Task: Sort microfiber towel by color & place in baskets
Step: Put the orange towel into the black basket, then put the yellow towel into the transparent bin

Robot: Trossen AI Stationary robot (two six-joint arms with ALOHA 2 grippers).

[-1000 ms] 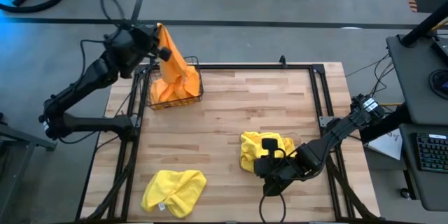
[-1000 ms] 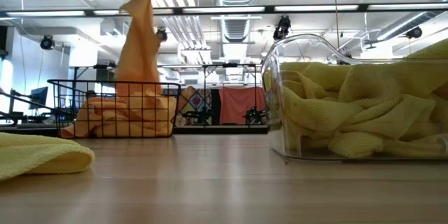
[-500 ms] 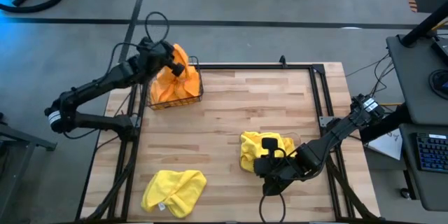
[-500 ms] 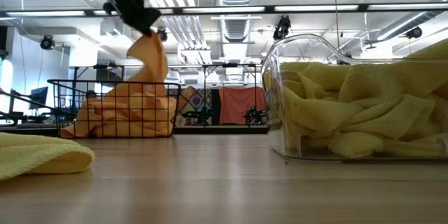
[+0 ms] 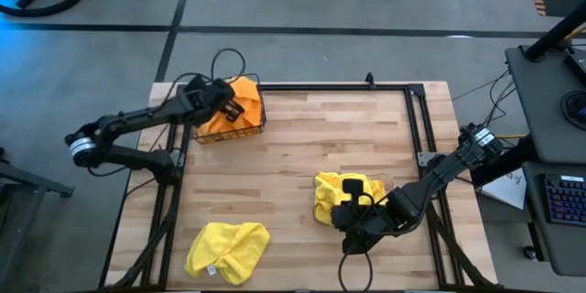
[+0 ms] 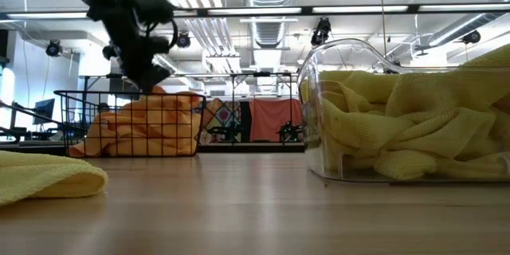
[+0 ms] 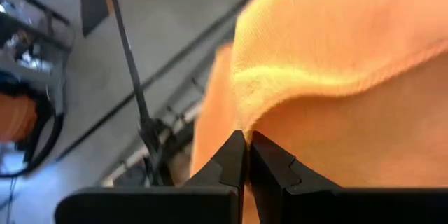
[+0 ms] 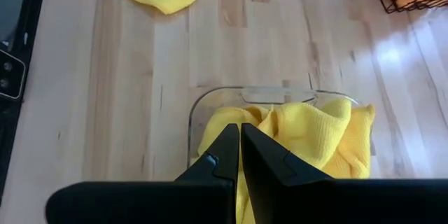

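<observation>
Overhead, table-level, 2 close wrist views.

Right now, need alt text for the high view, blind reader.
Seen from above, the left gripper, shut on an orange towel, reaches into the wire basket at the wooden table's far left corner. The right gripper is shut above the clear bin of yellow towels; another yellow towel lies loose.

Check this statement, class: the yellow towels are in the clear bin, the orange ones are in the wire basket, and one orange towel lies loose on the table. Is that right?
One detail is wrong. The loose towel on the table is yellow, not orange, as the high view shows. The rest stands: yellow towels fill the clear bin, orange towels the wire basket.
</observation>
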